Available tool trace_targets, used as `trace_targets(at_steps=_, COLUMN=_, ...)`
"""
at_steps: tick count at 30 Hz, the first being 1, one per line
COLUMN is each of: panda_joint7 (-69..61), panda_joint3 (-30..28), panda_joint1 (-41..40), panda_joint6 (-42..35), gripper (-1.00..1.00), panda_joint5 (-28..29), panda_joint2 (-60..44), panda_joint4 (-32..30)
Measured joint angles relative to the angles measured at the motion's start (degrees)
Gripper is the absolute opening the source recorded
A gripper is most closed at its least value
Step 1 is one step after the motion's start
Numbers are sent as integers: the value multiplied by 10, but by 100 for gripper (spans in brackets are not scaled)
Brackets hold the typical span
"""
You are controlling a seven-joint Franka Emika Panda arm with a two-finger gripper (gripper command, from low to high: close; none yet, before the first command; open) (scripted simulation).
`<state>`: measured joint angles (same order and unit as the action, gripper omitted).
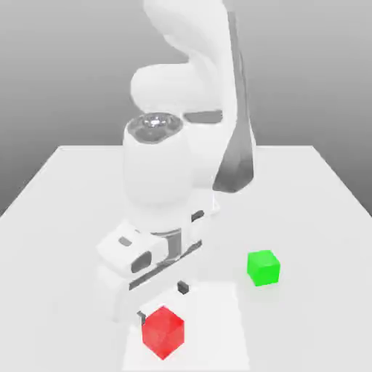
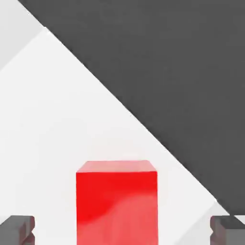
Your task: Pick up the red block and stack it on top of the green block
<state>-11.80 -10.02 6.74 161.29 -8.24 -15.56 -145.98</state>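
While the tool point(image 1: 161, 301) hangs open above the red block point(image 1: 163, 333), the green block point(image 1: 263, 267) sits well apart.

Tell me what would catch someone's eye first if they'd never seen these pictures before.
The big white robot arm dominates the middle of the exterior view, bent down over the white table. Just below its open end effector sits the bright red block, near the front edge; in the hand view it stands between the two dark fingertips. The green block sits apart, toward the exterior view's right.
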Motion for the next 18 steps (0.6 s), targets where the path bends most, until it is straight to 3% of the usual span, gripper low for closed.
trace_targets(at_steps=1, panda_joint7=-8, panda_joint3=8, panda_joint1=-6, panda_joint6=17, gripper=0, panda_joint5=-11, panda_joint2=-21, panda_joint4=3)
trace_targets(at_steps=2, panda_joint7=-14, panda_joint3=17, panda_joint1=-13, panda_joint6=30, gripper=-100, panda_joint5=-19, panda_joint2=-37, panda_joint4=6)
trace_targets(at_steps=9, panda_joint7=-15, panda_joint3=18, panda_joint1=-14, panda_joint6=31, gripper=-100, panda_joint5=-19, panda_joint2=-39, panda_joint4=6)
trace_targets(at_steps=14, panda_joint7=22, panda_joint3=-11, panda_joint1=5, panda_joint6=-43, gripper=-100, panda_joint5=30, panda_joint2=51, panda_joint4=-10)
trace_targets(at_steps=18, panda_joint7=66, panda_joint3=31, panda_joint1=68, panda_joint6=-63, gripper=-100, panda_joint5=21, panda_joint2=131, panda_joint4=-70)
